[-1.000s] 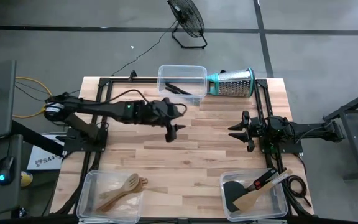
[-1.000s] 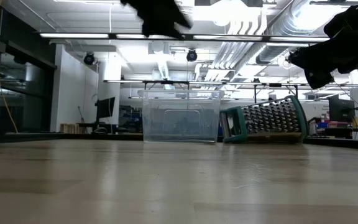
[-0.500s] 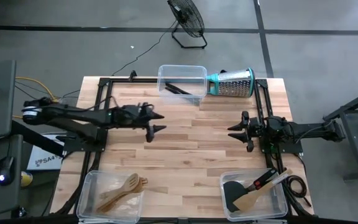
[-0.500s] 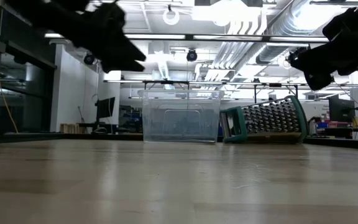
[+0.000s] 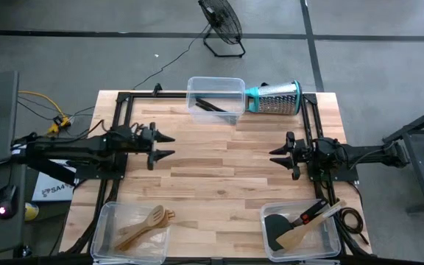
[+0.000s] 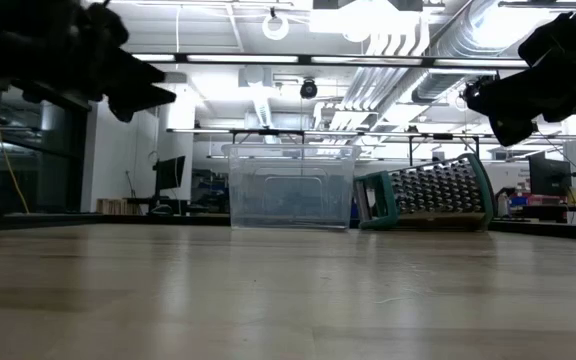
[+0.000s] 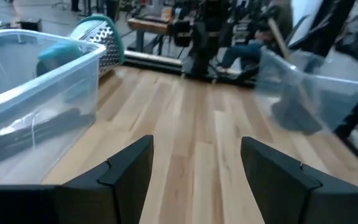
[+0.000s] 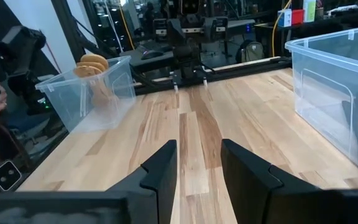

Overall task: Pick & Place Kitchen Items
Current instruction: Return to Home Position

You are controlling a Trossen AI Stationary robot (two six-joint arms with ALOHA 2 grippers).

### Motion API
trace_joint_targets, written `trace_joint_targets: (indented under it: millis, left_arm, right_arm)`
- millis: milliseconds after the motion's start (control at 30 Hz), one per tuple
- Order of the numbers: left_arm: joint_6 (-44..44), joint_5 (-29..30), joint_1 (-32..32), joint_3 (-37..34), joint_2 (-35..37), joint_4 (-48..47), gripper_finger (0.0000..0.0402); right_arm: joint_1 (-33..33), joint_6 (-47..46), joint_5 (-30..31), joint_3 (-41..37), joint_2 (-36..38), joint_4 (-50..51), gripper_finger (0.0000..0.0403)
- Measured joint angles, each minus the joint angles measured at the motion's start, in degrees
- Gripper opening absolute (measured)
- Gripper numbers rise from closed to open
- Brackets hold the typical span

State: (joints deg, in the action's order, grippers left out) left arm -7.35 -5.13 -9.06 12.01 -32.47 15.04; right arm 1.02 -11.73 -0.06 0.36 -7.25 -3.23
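High view: both jaws parted and empty; wooden spoons (image 5: pixel 149 219) lie in a bin (image 5: pixel 107 215), close together.

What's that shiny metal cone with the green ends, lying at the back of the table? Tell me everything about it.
It is a cone grater: a steel body punched with rows of holes, with teal trim at both ends. It lies on its side at the far edge of the wooden table, its narrower end beside, seemingly touching, a clear plastic bin. Nothing holds it.
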Motion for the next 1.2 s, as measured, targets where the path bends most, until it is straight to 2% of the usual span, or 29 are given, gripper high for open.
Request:
trace_joint_targets:
  millis: [300, 600, 767, 1200]
  left_arm:
    - [-2.01, -2.08, 0.07, -9.74, 15.45, -0.17, 0.0236]
    - [-1.57, -2.97, 0.07, -11.08, 26.57, -4.71, 0.0236]
    - [-0.55, -2.91, 0.07, -11.14, 31.72, -13.55, 0.0236]
    - [-1.9, -2.88, 0.07, -11.19, 32.11, -13.13, 0.0236]
  right_arm:
    - [0.0, 0.0, -0.08, 0.0, 0.0, 0.02, 0.0116]
    - [0.0, 0.01, -0.08, 0.0, 0.0, 0.03, 0.0116]
    - [-0.01, 0.01, -0.09, 0.0, 0.0, 0.03, 0.0116]
    - [-0.01, -0.01, -0.03, 0.0, 0.0, 0.03, 0.0116]
